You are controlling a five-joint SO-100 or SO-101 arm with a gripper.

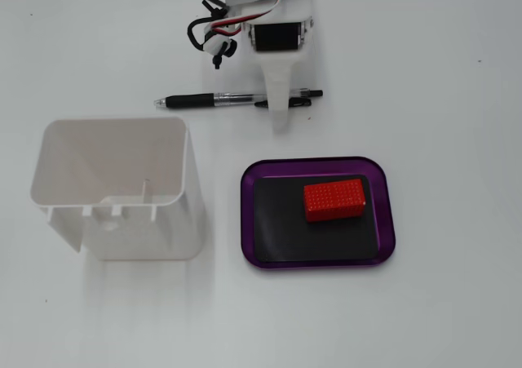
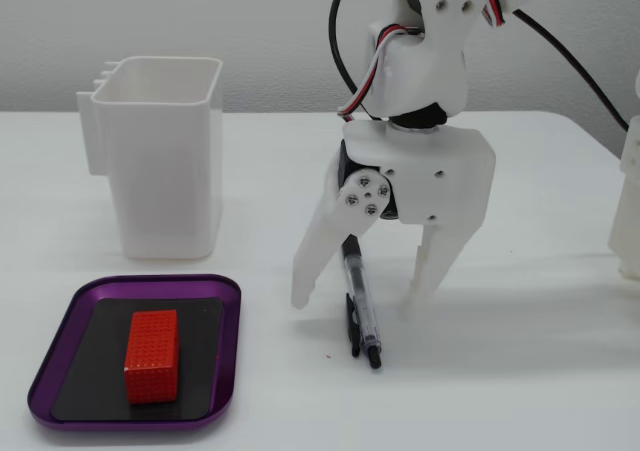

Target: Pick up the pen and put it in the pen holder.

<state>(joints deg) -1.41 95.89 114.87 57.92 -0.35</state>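
The gripper (image 2: 360, 299) hangs low over the table (image 2: 540, 371) with its 2 fingers spread wide, 1 on each side of the pen (image 2: 358, 306). In the side-on fixed view the fingertips sit at or just above the surface, and neither one touches the pen; nothing is gripped. The pen lies flat between them, its black clip end pointing toward the table's near edge in that view.

In the top-down fixed view the pen (image 1: 220, 99) lies near the upper edge of the table (image 1: 457, 286), lengthwise from left to right, tip to the left, and the gripper (image 1: 280, 111) crosses over its right half.

The holder (image 1: 114, 190), a white open-topped box, stands toward the left edge in the top-down view, well apart from the pen. In the side-on view the holder (image 2: 160, 161) stands upright at the far left.

A purple tray (image 1: 390, 213) sits below the pen, carrying a black mat (image 1: 277, 221) with a red block (image 1: 334, 199) on it.
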